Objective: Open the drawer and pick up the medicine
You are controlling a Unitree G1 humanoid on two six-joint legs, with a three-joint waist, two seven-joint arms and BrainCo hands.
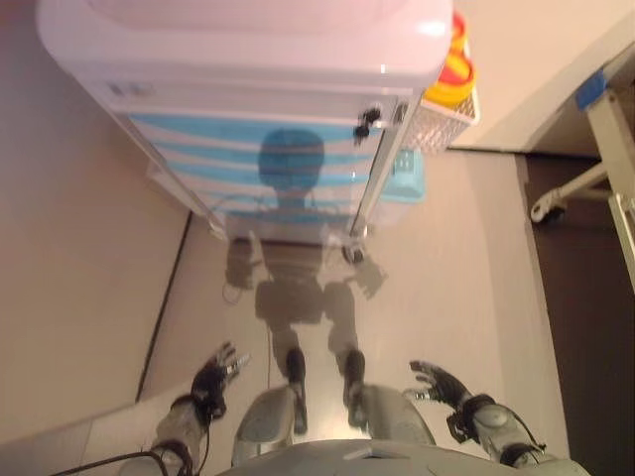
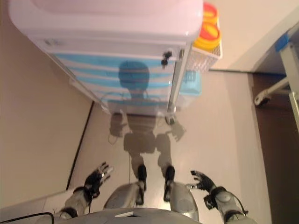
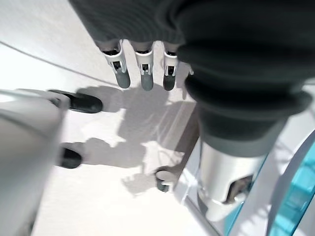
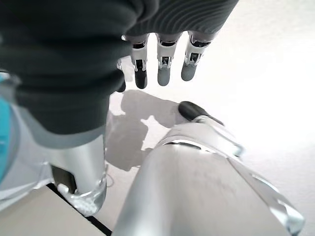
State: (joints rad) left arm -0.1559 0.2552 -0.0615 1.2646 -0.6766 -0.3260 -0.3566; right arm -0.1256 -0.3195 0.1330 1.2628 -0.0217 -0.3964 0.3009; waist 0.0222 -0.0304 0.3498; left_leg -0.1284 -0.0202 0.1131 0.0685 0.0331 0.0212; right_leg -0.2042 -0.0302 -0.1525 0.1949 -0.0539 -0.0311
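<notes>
A white cart with blue-fronted drawers (image 1: pixel 278 159) stands ahead of me, all drawers closed. A small dark key or latch (image 1: pixel 366 121) shows on its upper right front. No medicine is in view. My left hand (image 1: pixel 211 377) hangs low at my left side, fingers relaxed and empty; its fingers (image 3: pixel 142 69) show straight in the left wrist view. My right hand (image 1: pixel 444 382) hangs low at my right side, also open and empty, fingers (image 4: pixel 165 64) straight. Both hands are well short of the cart.
A white wire basket (image 1: pixel 437 124) holding a yellow and red container (image 1: pixel 454 71) hangs on the cart's right side. A caster wheel (image 1: pixel 353 254) sits under the cart. A white frame with a wheel (image 1: pixel 556 203) stands at the far right on dark flooring.
</notes>
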